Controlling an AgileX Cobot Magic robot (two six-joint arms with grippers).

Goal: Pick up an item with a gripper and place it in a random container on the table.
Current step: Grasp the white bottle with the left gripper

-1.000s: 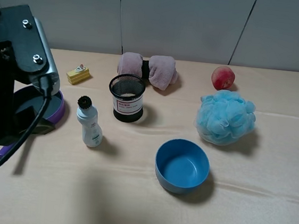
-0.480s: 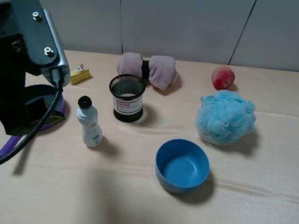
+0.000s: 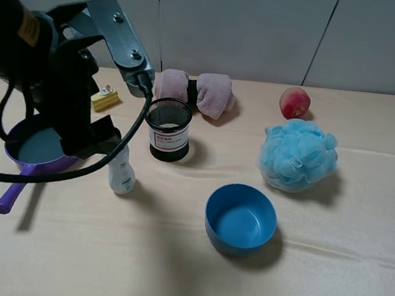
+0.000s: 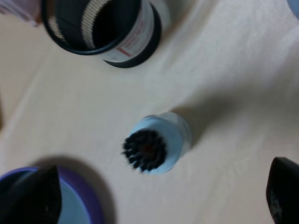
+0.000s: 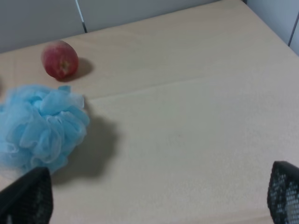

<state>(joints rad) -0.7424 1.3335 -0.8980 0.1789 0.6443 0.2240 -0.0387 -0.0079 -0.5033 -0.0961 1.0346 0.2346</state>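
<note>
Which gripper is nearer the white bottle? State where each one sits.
Left. The left gripper hangs over the bottle, jaws open on either side of its cap. The right gripper is far off, beyond the blue bath pouf.

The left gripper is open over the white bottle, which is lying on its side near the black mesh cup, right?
No. The white bottle stands upright, as the left wrist view, looking down on its black cap, shows. The left gripper is open over it, near the black mesh cup.
</note>
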